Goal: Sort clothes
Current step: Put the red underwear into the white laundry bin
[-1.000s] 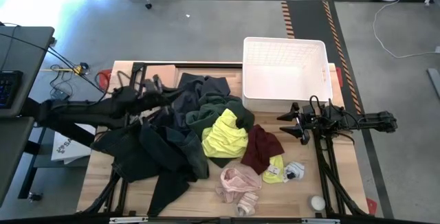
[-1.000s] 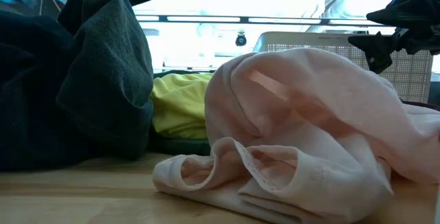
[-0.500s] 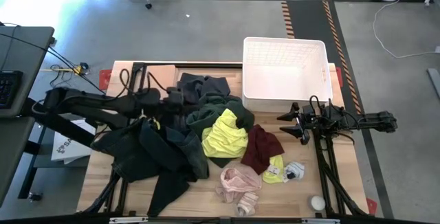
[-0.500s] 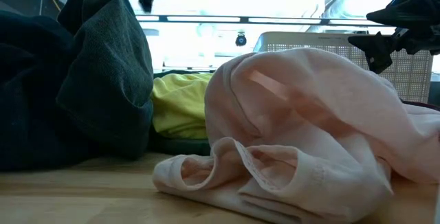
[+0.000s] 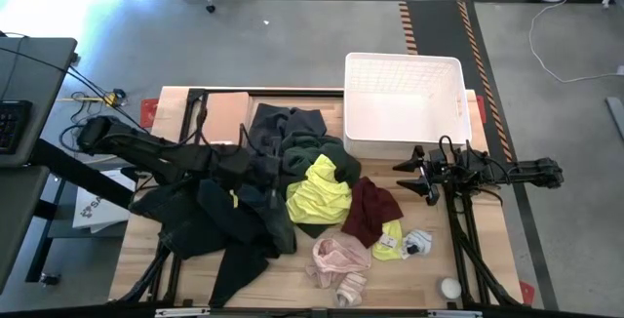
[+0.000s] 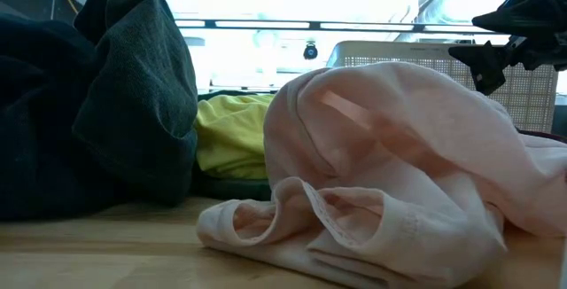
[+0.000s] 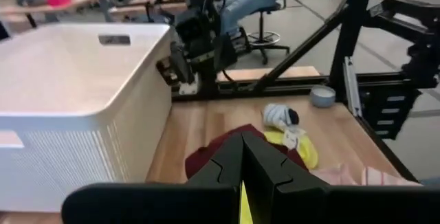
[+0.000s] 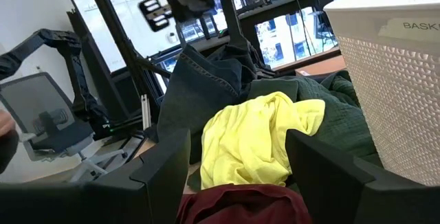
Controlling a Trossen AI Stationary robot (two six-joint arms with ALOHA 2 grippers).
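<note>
Left gripper (image 5: 255, 162) jaws pressed together, empty, above the clothes (image 5: 283, 196) heaped mid-desk; right gripper (image 5: 408, 177) jaws spread, holding nothing, beside the white basket (image 5: 403, 99) near the desk's right edge — bare wood (image 5: 468, 250) there, pile's underside hidden.

The high view looks straight down on the whole table (image 5: 292, 269) from far above. The low view sits at table height, very near the pale pink garment (image 6: 399, 156), and faces across to the white basket (image 6: 532, 89). The left wrist view faces the basket (image 7: 75, 80) and the right arm. The right wrist view faces the neon yellow garment (image 8: 254, 141), which the low view shares (image 6: 230, 138).
</note>
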